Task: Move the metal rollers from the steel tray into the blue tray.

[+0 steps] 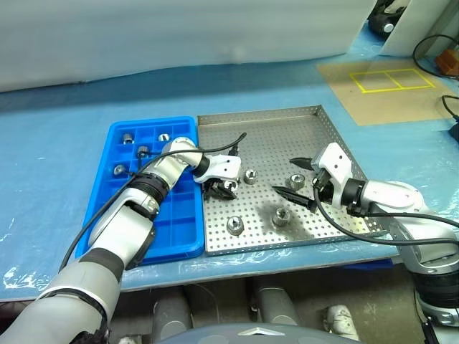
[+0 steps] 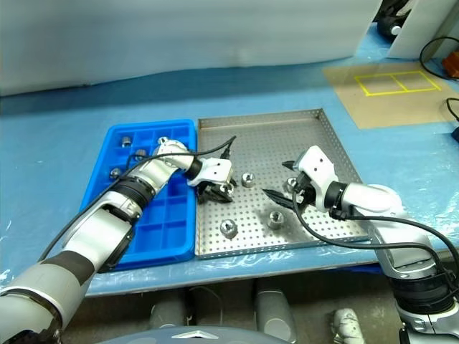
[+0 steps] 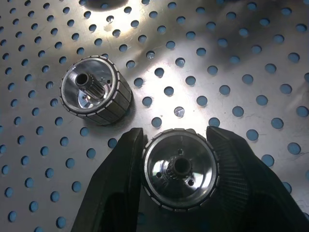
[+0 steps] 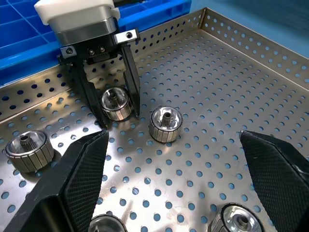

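**Metal roller gripped, lift pending**

Metal roller (image 3: 179,175) sits on the steel tray (image 1: 301,118), clamped between the left pincer's (image 1: 221,188) fingers near the blue tray (image 1: 115,136). The right pincer (image 1: 301,183) hovers wide open, empty. Risk: a shallow grip on the ribbed rim could let it slip, or nudge the neighbouring roller (image 3: 94,92).

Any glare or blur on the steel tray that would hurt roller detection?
Left wrist view: bright glare patch on the steel tray floor above the roller gripped by the left gripper; rollers sharp. Right wrist view: right gripper fingers soft, tray sharp. Head views: even light, soft shadows.
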### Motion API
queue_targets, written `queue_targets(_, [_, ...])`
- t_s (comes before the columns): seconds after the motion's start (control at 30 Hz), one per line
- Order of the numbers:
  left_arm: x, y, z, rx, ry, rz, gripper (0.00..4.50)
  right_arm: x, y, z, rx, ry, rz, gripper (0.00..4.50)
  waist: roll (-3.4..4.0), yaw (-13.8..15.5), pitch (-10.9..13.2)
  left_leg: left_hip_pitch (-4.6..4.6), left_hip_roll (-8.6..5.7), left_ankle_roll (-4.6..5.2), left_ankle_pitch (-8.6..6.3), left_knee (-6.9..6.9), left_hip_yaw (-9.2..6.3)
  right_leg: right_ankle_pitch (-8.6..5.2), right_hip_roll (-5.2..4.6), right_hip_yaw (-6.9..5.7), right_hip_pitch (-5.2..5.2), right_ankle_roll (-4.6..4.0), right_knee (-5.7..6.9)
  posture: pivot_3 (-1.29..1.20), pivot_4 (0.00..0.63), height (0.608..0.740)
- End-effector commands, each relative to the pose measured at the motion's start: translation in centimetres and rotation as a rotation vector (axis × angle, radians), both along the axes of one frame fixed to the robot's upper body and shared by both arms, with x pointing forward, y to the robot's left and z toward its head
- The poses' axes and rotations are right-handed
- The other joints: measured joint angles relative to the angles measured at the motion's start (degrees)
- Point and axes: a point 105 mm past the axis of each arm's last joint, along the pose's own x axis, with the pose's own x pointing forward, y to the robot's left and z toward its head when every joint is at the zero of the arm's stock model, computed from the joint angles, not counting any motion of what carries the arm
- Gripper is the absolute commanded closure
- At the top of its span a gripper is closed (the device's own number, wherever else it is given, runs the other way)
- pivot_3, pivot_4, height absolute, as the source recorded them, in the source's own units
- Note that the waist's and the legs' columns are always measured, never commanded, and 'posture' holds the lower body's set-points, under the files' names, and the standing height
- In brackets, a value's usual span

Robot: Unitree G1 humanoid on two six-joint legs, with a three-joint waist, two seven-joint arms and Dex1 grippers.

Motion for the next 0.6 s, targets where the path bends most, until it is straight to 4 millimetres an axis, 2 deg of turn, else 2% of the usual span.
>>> queue_targets(0.03, [0.4,1.5,-0.5,0.013,0.004,0.053,2.74,-0.9,0.9,0.4,-0.007,0.014,0.090,0.00,0.00,0.0,0.0,0.00,0.00,0.00,0.00,-0.03,0.00,0.00,0.00,0.00,0.00,0.00,-0.01,-0.43,0.150,0.740])
queue_targets(0.17, [0.7,1.3,1.2,-0.054,-0.017,0.067,2.74,-2.1,1.7,0.3,-0.032,0.059,0.192,0.00,0.00,0.0,0.0,0.00,0.00,0.00,0.00,-0.04,0.00,0.00,0.00,0.01,-0.02,0.00,-0.01,-0.42,0.150,0.740])
queue_targets(0.33, [0.0,1.6,5.7,-0.235,0.024,0.084,2.74,-1.1,2.0,0.7,-0.043,0.027,0.204,0.00,-0.05,0.0,0.1,-0.26,0.01,-0.05,0.04,-0.05,0.01,0.02,0.02,0.03,-0.41,-0.03,0.09,-0.38,0.150,0.740])
queue_targets(0.6, [-2.0,5.0,12.8,-0.578,0.103,0.228,2.74,0.7,3.4,0.2,-0.028,0.008,0.251,0.00,0.01,1.8,0.1,-0.47,0.00,-0.07,0.05,-0.22,0.02,0.02,0.00,-0.05,-0.67,-0.07,0.07,-0.24,0.150,0.740])
